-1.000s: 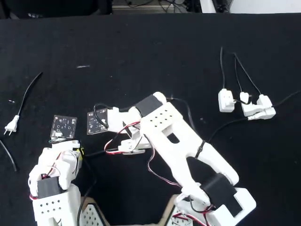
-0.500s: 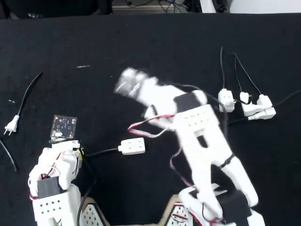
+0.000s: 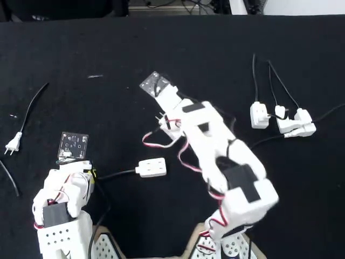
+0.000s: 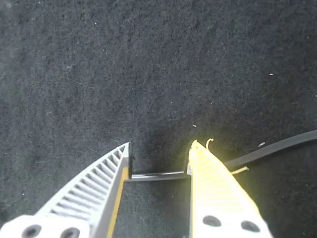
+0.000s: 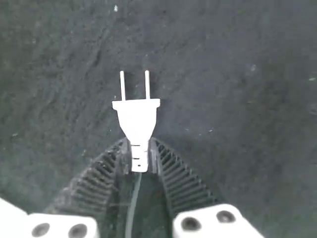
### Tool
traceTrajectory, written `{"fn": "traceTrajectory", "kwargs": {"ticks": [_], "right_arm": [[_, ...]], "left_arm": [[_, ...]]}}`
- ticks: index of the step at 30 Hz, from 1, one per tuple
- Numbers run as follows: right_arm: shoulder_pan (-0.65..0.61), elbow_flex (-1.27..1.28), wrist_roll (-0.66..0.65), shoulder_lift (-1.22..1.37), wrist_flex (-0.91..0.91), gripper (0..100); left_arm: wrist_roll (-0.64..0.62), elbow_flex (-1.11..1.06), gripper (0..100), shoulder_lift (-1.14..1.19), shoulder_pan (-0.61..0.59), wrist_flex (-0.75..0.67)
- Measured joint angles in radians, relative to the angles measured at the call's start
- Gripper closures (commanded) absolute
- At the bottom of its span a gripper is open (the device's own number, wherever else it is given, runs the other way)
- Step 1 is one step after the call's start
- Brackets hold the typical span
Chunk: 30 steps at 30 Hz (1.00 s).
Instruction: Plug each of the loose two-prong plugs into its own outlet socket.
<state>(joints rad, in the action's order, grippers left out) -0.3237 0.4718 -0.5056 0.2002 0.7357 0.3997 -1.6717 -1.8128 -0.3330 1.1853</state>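
A white two-prong plug (image 5: 136, 116) sticks out of my right gripper (image 5: 139, 144), which is shut on its neck, prongs pointing away. In the high view this gripper (image 3: 165, 123) holds the plug (image 3: 160, 120) above the black table near the middle. A white outlet socket (image 3: 151, 168) lies nearer the front, and its black cable (image 3: 116, 174) runs to my left gripper (image 3: 90, 172). That gripper (image 4: 158, 146) is open against the table, with the cable (image 4: 156, 175) lying across between its fingers. Another loose plug (image 3: 12, 144) lies at the far left.
At the right lie more white sockets and plugs (image 3: 260, 115) (image 3: 297, 123) with thin black cords running back. A black cord (image 3: 32, 105) trails from the left plug. The right arm's red and white wires (image 3: 161, 141) hang over the table's middle.
The right arm has swung away from beside the left arm, out toward the back, and now sits over the table's middle. The socket and the left arm have stayed put.
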Motion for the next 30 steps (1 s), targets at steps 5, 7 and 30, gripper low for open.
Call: {"fn": "traceTrajectory", "kwargs": {"ticks": [5,7,30], "right_arm": [[-0.005,-0.218,0.0,0.153,0.213,83.4],[-0.014,-0.296,0.0,0.206,0.279,84.3],[-0.075,-0.209,-0.002,-0.104,0.44,98.8]], "left_arm": [[0.0,0.0,80,0.0,0.0,0.0],[0.0,0.0,80,0.0,0.0,0.0],[0.0,0.0,80,0.0,0.0,-0.014]]}}
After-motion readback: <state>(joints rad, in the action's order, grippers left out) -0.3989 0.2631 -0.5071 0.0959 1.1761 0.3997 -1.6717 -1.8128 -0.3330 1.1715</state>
